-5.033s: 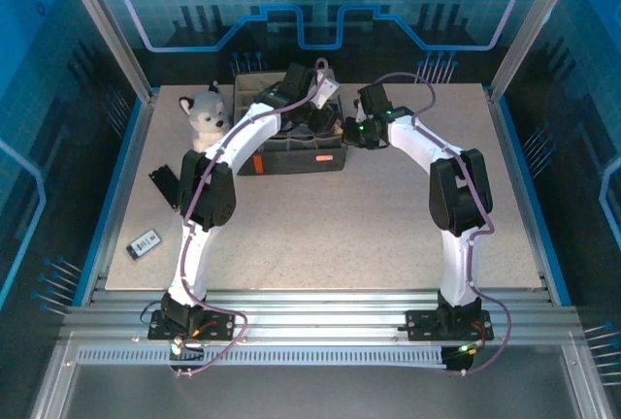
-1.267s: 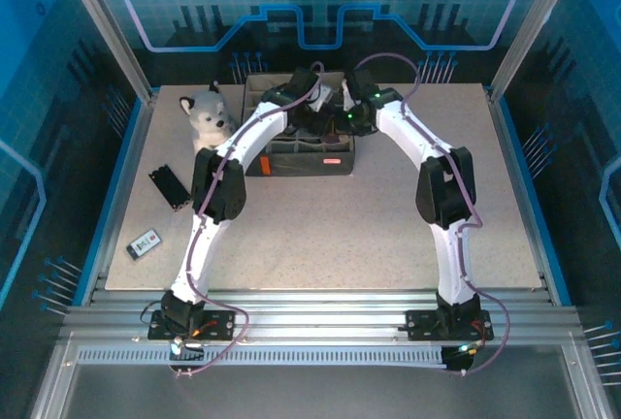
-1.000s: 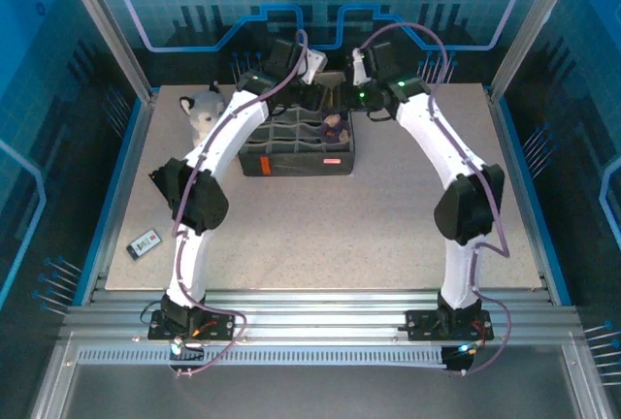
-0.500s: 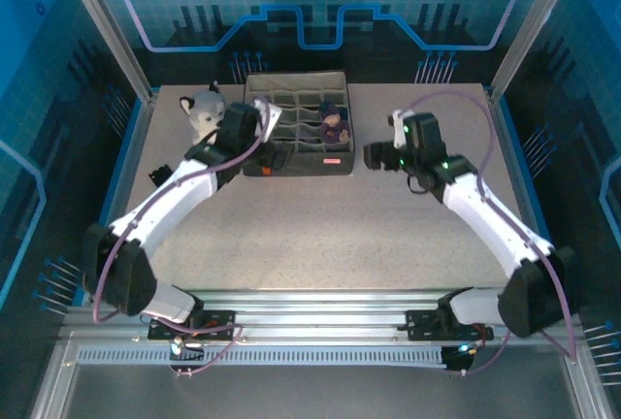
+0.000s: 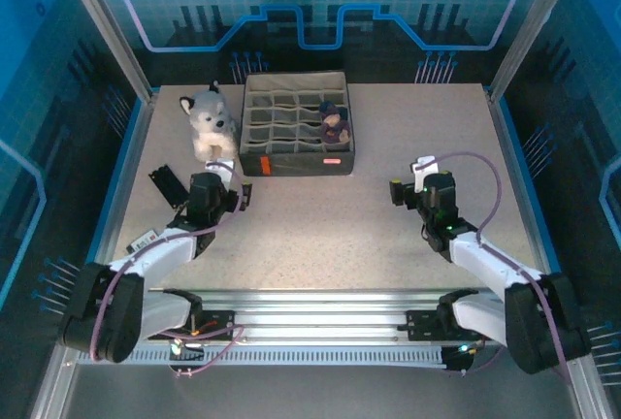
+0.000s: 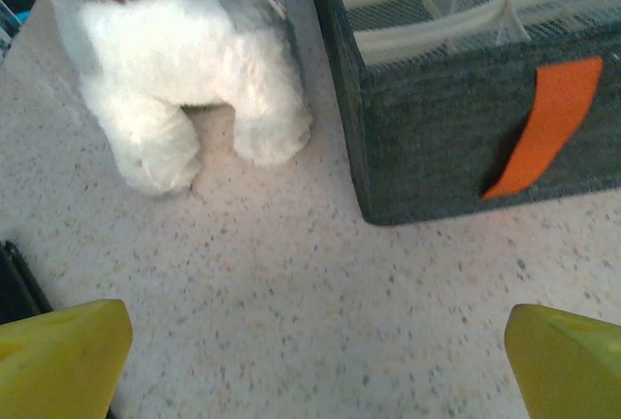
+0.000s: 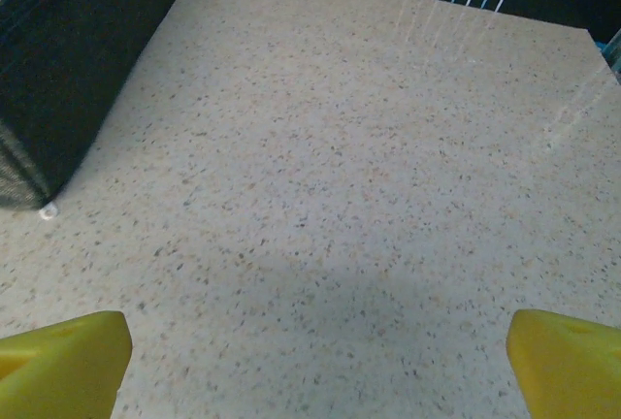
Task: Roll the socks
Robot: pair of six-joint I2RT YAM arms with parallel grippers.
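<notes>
Overhead, we are seeing the socks (image 5: 336, 124) sitting as one purple bundle in a cell along the right edge of the grey box (image 5: 291, 164), in the upper middle of the frame. No sock is lying loose on the tabletop (image 5: 320, 235). The bundle is too small for us to tell how tightly it is wound.

Both arms are lying low toward the bottom of that frame, the left tool close to the box's front left corner and only the right one well apart from it. The left tool (image 5: 237, 196) is hovering at lower left, below the husky (image 5: 209, 118), and the right tool (image 5: 400, 189) is hovering at lower right over bare tabletop. Each is gaping wide and carrying nothing. In the left wrist view we are seeing yellow fingertips (image 6: 68, 356) in the bottom corners, with speckled surface, the husky's paws and the box's orange tag (image 6: 548, 123) lying beyond them. In the right wrist view another fingertip (image 7: 63, 366) is framing bare tabletop, with a corner of the box at upper left.

We are judging the job as good as finished, since the pair is reading as rolled and stowed and neither tool is touching it. We are seeing nothing left to do, unless the roll is proving looser than it appears.
</notes>
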